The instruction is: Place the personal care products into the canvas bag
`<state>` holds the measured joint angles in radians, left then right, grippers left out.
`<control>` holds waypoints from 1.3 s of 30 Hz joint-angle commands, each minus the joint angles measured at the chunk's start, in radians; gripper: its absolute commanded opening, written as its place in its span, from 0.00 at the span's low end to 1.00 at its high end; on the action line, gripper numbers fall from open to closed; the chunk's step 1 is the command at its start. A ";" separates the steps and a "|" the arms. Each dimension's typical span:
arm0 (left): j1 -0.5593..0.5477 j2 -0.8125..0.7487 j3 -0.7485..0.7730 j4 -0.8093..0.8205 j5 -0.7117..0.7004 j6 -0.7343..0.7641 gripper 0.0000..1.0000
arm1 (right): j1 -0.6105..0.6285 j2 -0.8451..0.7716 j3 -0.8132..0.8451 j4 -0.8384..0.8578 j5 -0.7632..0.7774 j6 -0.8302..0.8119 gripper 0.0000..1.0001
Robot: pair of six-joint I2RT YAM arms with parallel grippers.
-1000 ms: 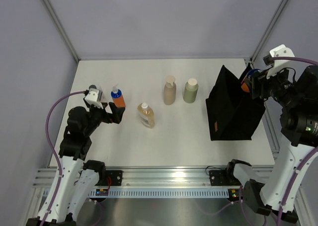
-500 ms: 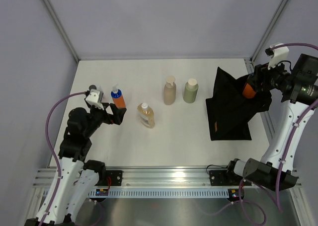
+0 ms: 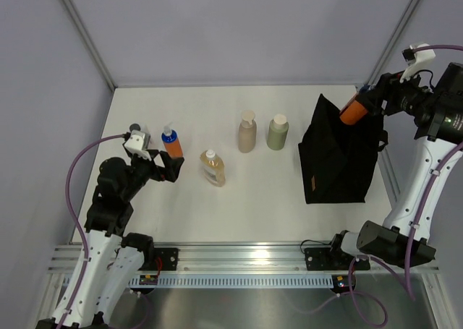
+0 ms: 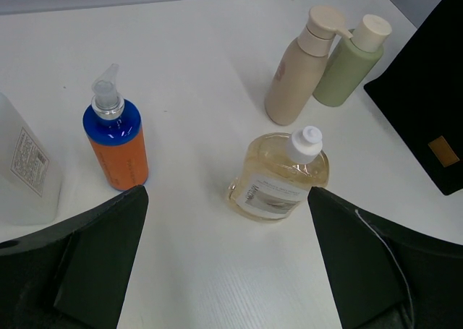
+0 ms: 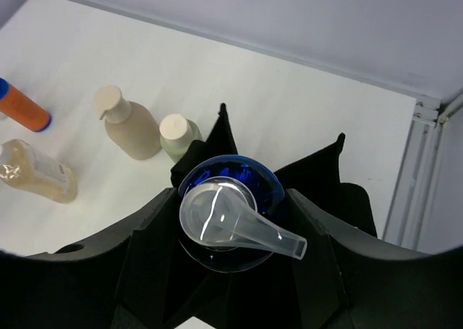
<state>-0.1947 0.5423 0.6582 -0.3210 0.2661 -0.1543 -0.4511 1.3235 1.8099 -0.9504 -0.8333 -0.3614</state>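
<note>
The held orange bottle [image 3: 352, 110] hangs tilted over the open top of the canvas bag [image 3: 340, 159], not yet inside. The right hand [image 3: 367, 102] is clenched on it at the blue-capped end. In the right wrist view the cap and spout fill the centre and hide the bottle's body, and the inside of the bag is only dark folds. The bag stands at the right of the desk [image 3: 275, 199]. Left of it stand the olive-green bottle [image 3: 277, 132] and the tan pump [image 3: 247, 132], just beside each other. The amber pump [image 3: 213, 168] is nearer, and the second orange bottle [image 3: 171, 142] is further left. The clear bottle [image 4: 25, 170] is cut off at the left wrist view's edge and mostly hidden from above. The left hand [image 3: 163, 168] is released and empty, near the second orange bottle. Half a second earlier the held bottle was against a slumped bag; it is now further back and the bag stands fuller. The left arm is unchanged.
</note>
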 commanded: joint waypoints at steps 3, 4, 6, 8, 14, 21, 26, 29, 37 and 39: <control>-0.006 -0.019 -0.005 0.037 0.027 0.012 0.99 | -0.003 -0.006 -0.058 0.088 -0.089 0.061 0.00; -0.008 -0.022 -0.005 0.039 0.028 0.010 0.99 | -0.003 -0.016 -0.079 0.088 -0.073 0.049 0.00; -0.011 -0.021 -0.003 0.040 0.035 0.010 0.99 | -0.003 -0.023 -0.121 0.076 -0.041 0.007 0.00; -0.012 -0.021 -0.005 0.040 0.039 0.010 0.99 | -0.003 -0.023 -0.147 0.065 -0.021 -0.036 0.00; -0.017 -0.024 -0.003 0.039 0.039 0.010 0.99 | -0.001 -0.027 -0.101 -0.043 -0.079 -0.157 0.00; -0.018 -0.019 -0.005 0.039 0.038 0.012 0.99 | -0.001 -0.104 0.043 -0.050 -0.116 -0.050 0.00; -0.022 -0.019 -0.003 0.037 0.036 0.012 0.99 | -0.001 -0.119 0.074 -0.112 -0.023 -0.100 0.00; -0.023 -0.022 -0.003 0.036 0.038 0.012 0.99 | -0.003 -0.132 0.017 -0.108 0.032 -0.134 0.00; -0.026 -0.022 -0.005 0.037 0.038 0.012 0.99 | -0.003 -0.121 -0.139 -0.021 0.085 -0.162 0.00; -0.028 -0.022 -0.005 0.037 0.036 0.012 0.99 | -0.003 -0.095 -0.146 -0.014 0.080 -0.166 0.00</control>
<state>-0.2161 0.5297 0.6582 -0.3206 0.2798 -0.1543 -0.4507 1.2053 1.6760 -1.0420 -0.7837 -0.4980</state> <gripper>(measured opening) 0.985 0.646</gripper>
